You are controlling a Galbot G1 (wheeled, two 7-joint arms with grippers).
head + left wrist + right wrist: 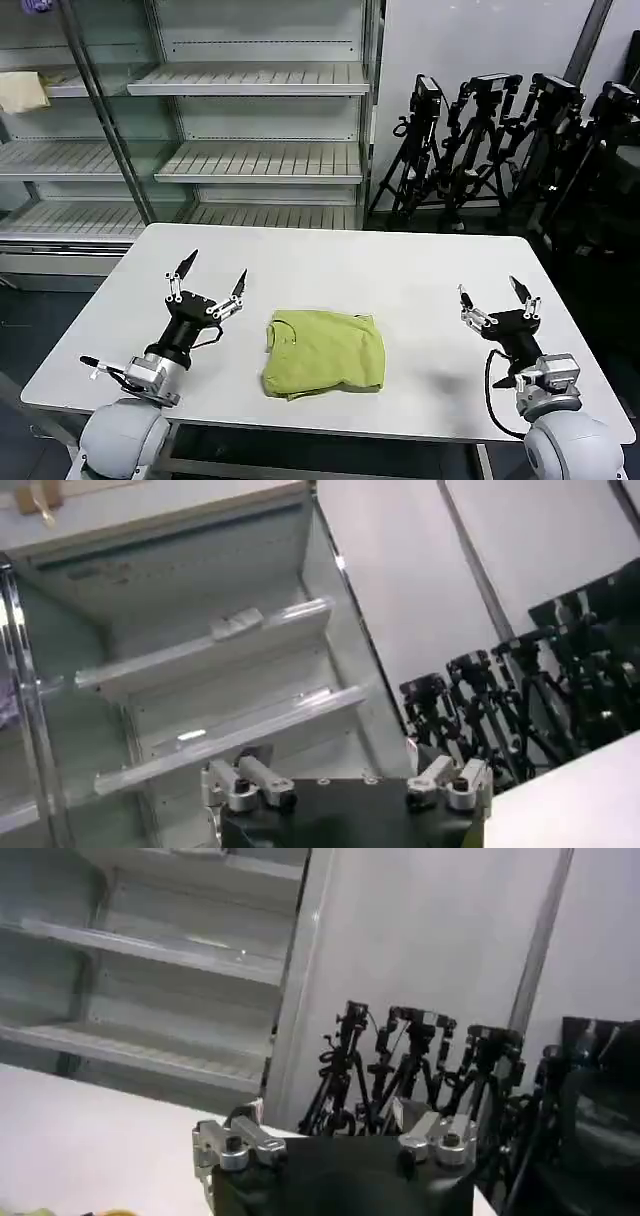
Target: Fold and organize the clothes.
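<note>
**Folded shirt rests mid-bench, both arms standing clear**

The lime T-shirt (325, 352) lies as a compact, roughly square bundle on the white bench (400, 280), near the front edge and about midway between the two arms. Its collar opening shows at the upper left corner of the bundle, and layered edges peek out along the front, which suggests the folding is largely complete.

The left gripper (208, 279) hovers above the bench just beside the shirt's left side, held roughly level, its jaws spread wide and holding nothing. The right gripper (498, 301) sits well apart from the shirt on the other side, also raised with its jaws apart and empty. Both point roughly level and away from the cloth, a posture that keeps them from snagging or dragging the folds.

Behind the bench stand empty white shelves (260, 160) and a cluster of black tripods (500, 140). My reading: only tidying or placing the bundle remains, if anything.
</note>
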